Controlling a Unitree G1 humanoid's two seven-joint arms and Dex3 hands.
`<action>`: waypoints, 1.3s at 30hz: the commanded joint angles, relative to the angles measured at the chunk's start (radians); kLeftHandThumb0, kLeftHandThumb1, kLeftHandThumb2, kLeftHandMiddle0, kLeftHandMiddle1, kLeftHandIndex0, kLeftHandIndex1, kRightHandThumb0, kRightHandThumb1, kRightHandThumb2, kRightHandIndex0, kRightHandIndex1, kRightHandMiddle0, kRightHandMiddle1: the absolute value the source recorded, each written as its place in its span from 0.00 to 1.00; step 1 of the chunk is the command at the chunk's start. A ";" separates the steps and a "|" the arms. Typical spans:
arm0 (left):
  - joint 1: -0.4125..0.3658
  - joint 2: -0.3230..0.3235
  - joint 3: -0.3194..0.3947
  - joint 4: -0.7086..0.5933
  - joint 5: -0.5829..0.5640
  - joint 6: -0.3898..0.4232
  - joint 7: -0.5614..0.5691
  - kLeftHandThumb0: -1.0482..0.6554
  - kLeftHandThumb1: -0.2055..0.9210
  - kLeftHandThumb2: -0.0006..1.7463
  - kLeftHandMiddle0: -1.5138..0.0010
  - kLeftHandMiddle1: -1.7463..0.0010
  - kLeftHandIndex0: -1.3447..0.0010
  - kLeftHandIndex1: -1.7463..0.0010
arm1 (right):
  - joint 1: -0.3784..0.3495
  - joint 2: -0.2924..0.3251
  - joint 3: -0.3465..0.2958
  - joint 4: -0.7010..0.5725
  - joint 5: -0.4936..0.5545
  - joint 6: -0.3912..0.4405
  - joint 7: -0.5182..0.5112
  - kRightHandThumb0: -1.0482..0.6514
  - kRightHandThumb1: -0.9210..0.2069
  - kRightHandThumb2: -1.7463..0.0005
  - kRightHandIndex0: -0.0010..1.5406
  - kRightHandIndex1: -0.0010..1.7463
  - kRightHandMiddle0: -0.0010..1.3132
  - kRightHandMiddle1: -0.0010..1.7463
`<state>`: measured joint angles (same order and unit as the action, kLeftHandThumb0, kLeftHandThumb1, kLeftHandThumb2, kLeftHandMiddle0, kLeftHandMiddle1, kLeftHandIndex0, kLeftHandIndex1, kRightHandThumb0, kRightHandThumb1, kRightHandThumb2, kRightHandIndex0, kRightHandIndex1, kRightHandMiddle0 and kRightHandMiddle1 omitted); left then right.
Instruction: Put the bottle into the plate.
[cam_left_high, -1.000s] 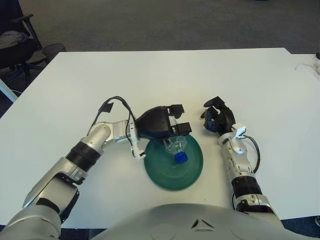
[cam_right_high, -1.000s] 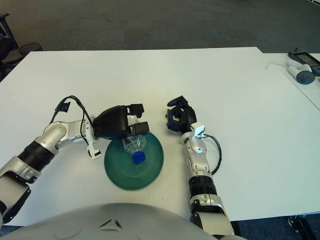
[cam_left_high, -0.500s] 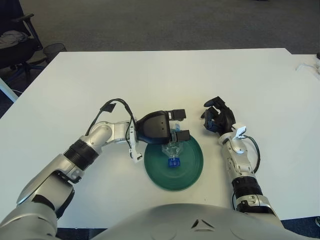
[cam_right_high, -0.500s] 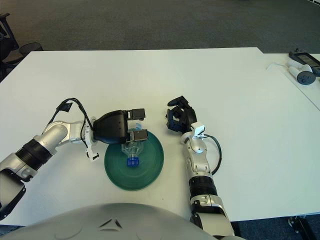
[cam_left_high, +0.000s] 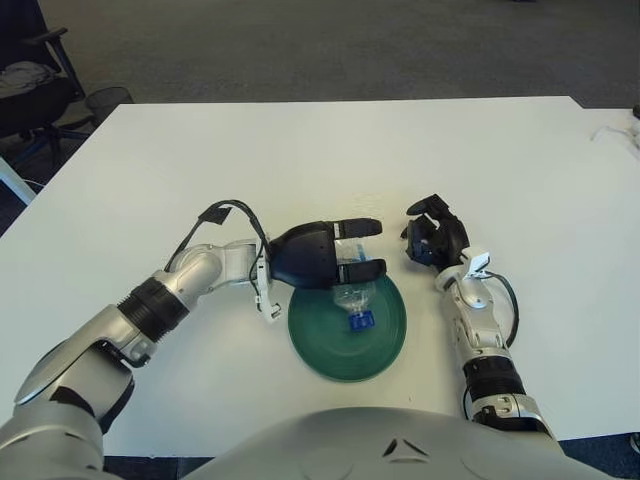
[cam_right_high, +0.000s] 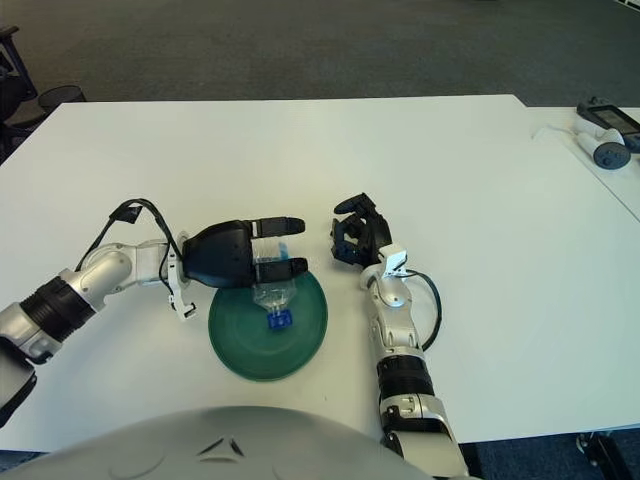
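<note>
White tabletop (cam_left_high: 330, 150) fills most of my view, with grey carpet beyond its far edge. My left hand (cam_left_high: 325, 256) has its fingers (cam_left_high: 358, 228) stretched out straight and spread now, where a second ago they were bent down around the bottle; I read it as let go, though one finger still lies just against the bottle's shoulder. The clear plastic bottle (cam_left_high: 352, 300) with its blue cap (cam_left_high: 361, 319) lies on its side in the far-middle part of the green plate (cam_left_high: 380, 340), cap pointing toward me, a little lower in the plate than before. The plate sits near the table's near edge, unmoved. My right hand (cam_left_high: 435, 238) shows just right of the plate's far rim, fingers curled and holding nothing, same as earlier. Off the table's far-left corner I see an office chair (cam_left_high: 30, 85) and a wire bin (cam_left_high: 105, 98). At the far-right edge lie a white controller (cam_right_high: 605, 150) and a dark device (cam_right_high: 608, 115). My left palm hides the bottle's base.
</note>
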<state>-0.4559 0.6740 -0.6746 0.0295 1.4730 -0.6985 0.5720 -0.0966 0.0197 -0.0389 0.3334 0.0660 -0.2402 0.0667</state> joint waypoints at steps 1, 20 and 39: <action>-0.003 0.030 0.015 -0.037 -0.022 0.008 -0.043 0.02 1.00 0.50 0.96 0.99 1.00 0.91 | 0.042 0.004 0.007 0.015 -0.009 0.060 -0.009 0.61 0.40 0.38 0.34 0.96 0.27 0.95; -0.005 0.071 0.066 -0.124 -0.096 -0.003 -0.116 0.00 1.00 0.38 1.00 1.00 1.00 1.00 | 0.048 0.005 0.020 0.007 -0.035 0.036 -0.042 0.61 0.40 0.39 0.37 0.90 0.27 0.97; -0.050 0.137 0.221 -0.120 -0.208 -0.035 -0.163 0.02 1.00 0.40 1.00 1.00 1.00 1.00 | 0.056 0.036 0.028 -0.003 -0.035 0.027 -0.071 0.61 0.33 0.45 0.31 0.89 0.28 0.96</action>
<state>-0.5057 0.8158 -0.4746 -0.1218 1.2683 -0.7569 0.4179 -0.0756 0.0416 -0.0098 0.3103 0.0090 -0.2463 -0.0196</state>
